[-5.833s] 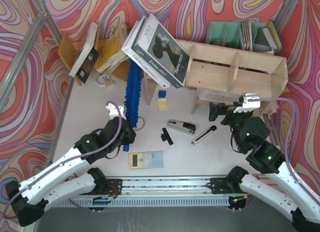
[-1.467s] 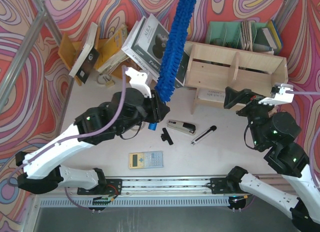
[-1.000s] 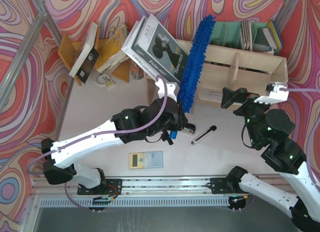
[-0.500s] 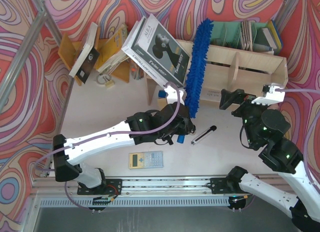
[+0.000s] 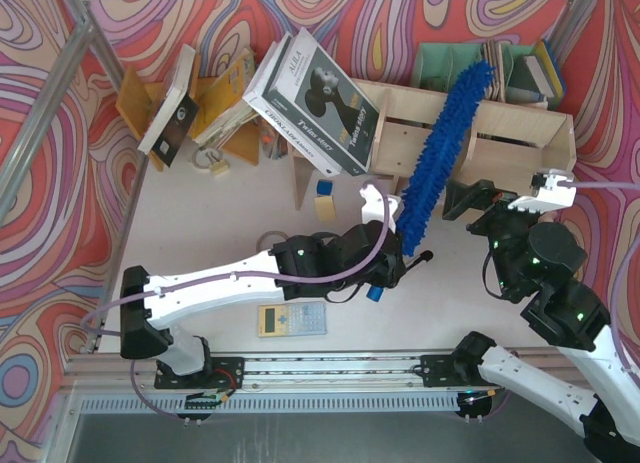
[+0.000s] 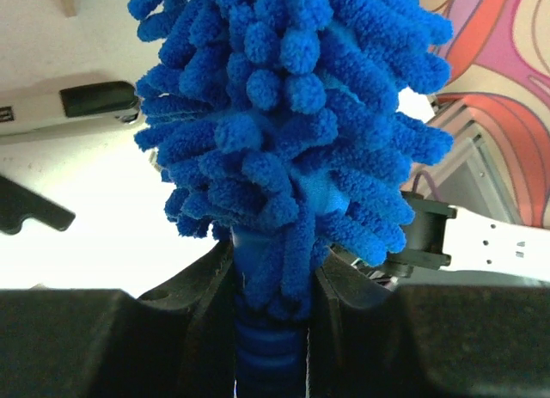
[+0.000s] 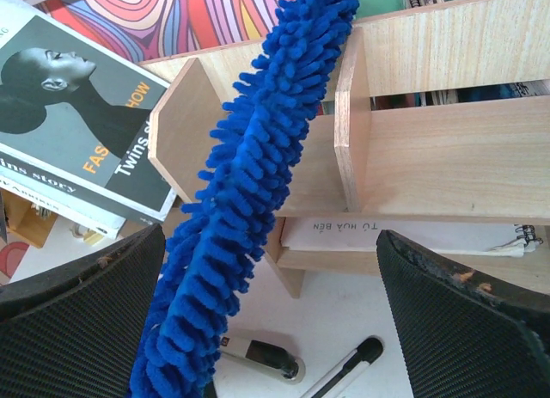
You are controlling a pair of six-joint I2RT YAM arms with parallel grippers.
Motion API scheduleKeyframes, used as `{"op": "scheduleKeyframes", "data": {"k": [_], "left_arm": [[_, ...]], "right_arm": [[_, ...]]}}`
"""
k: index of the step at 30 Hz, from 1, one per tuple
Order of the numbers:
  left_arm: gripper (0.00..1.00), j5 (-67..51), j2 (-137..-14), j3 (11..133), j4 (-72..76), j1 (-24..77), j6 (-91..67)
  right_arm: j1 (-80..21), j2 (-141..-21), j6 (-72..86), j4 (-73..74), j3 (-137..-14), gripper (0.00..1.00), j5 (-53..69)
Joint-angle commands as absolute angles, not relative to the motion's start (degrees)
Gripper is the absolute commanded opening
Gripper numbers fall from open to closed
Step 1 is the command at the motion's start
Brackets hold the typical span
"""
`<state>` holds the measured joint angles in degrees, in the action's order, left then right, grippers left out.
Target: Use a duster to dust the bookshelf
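Observation:
The blue fluffy duster [image 5: 445, 153] slants up and to the right across the front of the pale plywood bookshelf [image 5: 530, 123], its tip over the top edge near the middle divider. My left gripper [image 5: 392, 263] is shut on its blue handle. The left wrist view shows the handle between the jaws [image 6: 271, 273] and the fluffy head [image 6: 292, 114] above. My right gripper [image 5: 458, 198] is open and empty in front of the shelf. In the right wrist view the duster [image 7: 249, 183] crosses the shelf [image 7: 447, 149], between the open right gripper [image 7: 268, 243] and the shelf.
A large book [image 5: 315, 98] leans on the shelf's left end. A green file organiser [image 5: 450, 68] stands behind, an orange book rack [image 5: 225, 103] at back left. A calculator [image 5: 291, 319] lies near the front. A stapler [image 7: 262, 355] and a pen [image 7: 344, 372] lie below the shelf.
My left arm lifted the duster off the table and carried it from the left to the right, tilting it across the shelf front. The right gripper has risen a little and stays open.

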<state>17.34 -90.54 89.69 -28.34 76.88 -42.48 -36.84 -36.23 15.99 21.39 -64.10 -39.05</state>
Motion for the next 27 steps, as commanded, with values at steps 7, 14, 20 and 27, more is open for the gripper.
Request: {"op": "scheduleKeyframes", "data": {"k": [7,14,20,27], "left_arm": [[0.0,23.9,-79.6,77.6,-28.5,77.5,-46.4],[0.0,26.6,-76.8,74.4,-31.6,78.9,-49.5],[0.0,28.1,-75.0,72.9,-35.8,81.0,-51.2],[0.0,30.0,-72.7,70.8,-37.3,83.1,-52.4]], "right_arm": [[-36.9,-36.0,16.7,20.9,-62.8,0.99,-40.1],[-36.9,-36.2,17.3,20.5,-61.9,0.99,-39.9],[-36.9,-36.3,17.1,20.8,-62.0,0.99,-39.8],[-36.9,-36.9,17.9,20.7,-61.3,0.99,-39.4]]}}
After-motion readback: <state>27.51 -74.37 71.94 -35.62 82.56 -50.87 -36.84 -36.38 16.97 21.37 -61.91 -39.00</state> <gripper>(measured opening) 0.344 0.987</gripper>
